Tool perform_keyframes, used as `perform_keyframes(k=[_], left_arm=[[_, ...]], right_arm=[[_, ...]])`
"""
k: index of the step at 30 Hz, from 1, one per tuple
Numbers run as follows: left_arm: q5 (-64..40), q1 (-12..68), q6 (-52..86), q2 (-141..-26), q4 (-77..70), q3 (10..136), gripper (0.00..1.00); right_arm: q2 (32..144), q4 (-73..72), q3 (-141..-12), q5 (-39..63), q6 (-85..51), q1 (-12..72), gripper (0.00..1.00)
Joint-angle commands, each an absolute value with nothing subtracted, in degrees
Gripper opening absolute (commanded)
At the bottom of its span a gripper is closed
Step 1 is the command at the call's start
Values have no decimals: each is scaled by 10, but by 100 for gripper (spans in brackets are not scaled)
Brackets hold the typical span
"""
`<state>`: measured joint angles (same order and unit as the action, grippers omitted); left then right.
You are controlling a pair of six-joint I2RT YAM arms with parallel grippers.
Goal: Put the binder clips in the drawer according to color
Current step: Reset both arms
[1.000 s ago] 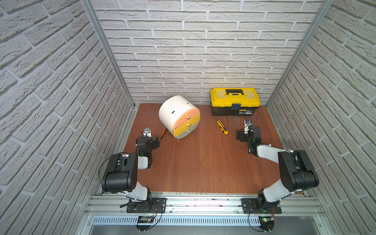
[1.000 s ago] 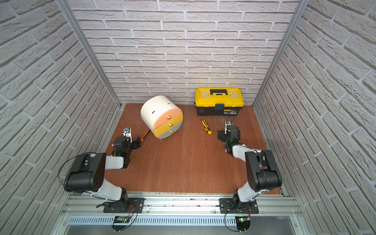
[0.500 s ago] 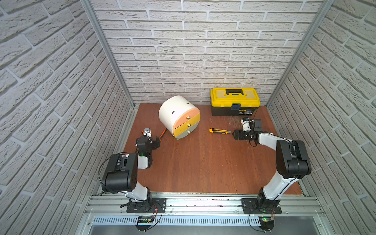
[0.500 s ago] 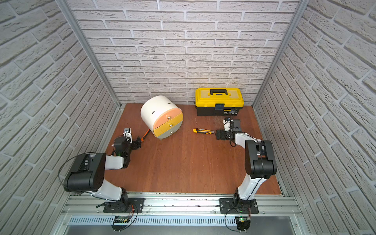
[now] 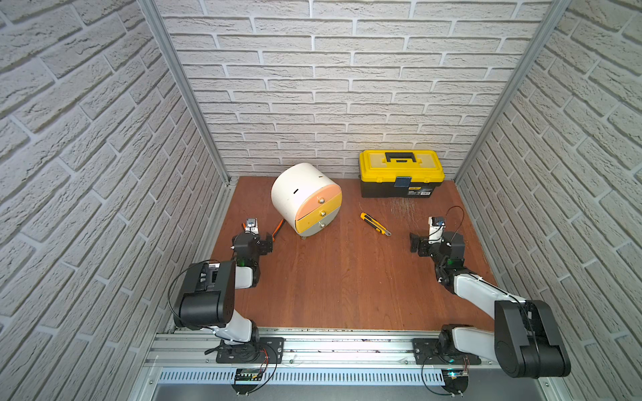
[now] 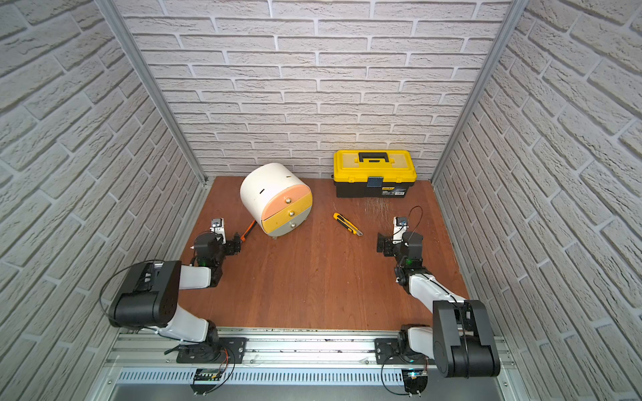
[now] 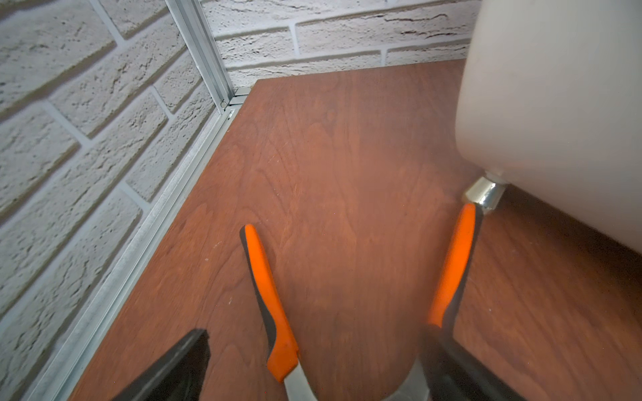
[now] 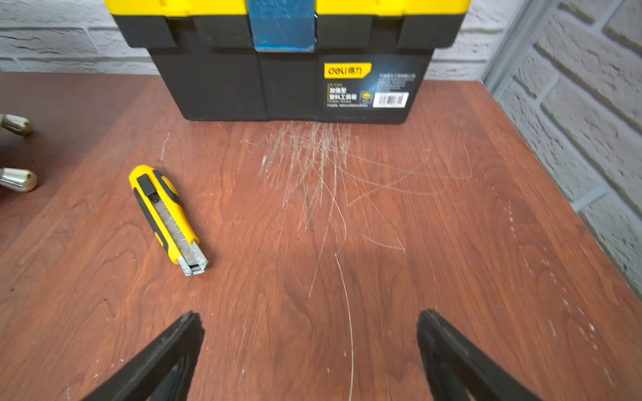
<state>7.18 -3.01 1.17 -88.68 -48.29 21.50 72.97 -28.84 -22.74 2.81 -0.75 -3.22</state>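
Observation:
No binder clips show in any view. The drawer [image 5: 305,198] [image 6: 276,199] is a white round-topped cabinet at the back left of the table. Its peach, yellow and grey fronts are all pushed in. My left gripper [image 5: 267,243] [image 6: 236,246] [image 7: 323,342] lies low just left of the cabinet and is open. Orange-handled pliers [image 7: 271,302] lie on the table between its fingers, and the cabinet's white side [image 7: 556,104] fills one edge of the left wrist view. My right gripper [image 5: 415,243] [image 6: 381,243] [image 8: 309,317] stands open over bare wood at the right.
A yellow-black utility knife [image 5: 375,224] [image 6: 347,224] [image 8: 168,218] lies between the cabinet and my right gripper. A yellow-black toolbox [image 5: 401,173] [image 6: 374,173] [image 8: 288,59] stands shut against the back wall. Brick walls close in three sides.
My right arm was stretched further back half a second ago and has drawn toward the front. The knife lay crosswise then and lies slanted now. The left arm has not moved.

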Motion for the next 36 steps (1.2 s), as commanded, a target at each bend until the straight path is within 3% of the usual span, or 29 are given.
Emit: perform_keyframes(k=[1,4,6,17,27,30,33,34,36], left_arm=[[68,-34,14,-888,-504,221,98],[80,-19,0,-889,-520,215,99],[31,-40,9,-888,-495,227,98],[30,-42,10,-888,-493,228,98],[31,-42,11,-888,-493,228,98],[30,-42,10,-888,-493,228,99],[30,-42,11,-888,-493,228,98],[30,-42,10,-888,-494,227,98],[30,-41,10,-888,-493,228,98]], right_arm=[[782,-345,-268,93,26,-32,99],[809,-316,-296,135,44,-30,99],[793,-351,-268,131,44,-30,99],[800,-337,-279,116,45,-25,100],[792,-371,-257,44,23,-18,100],[785,-487,-189,12,15,-15,100],[899,-754,-100,0,19,-7,100],[930,-783,-109,8,18,-7,99],[852,-577,-153,-1,21,-7,99]])
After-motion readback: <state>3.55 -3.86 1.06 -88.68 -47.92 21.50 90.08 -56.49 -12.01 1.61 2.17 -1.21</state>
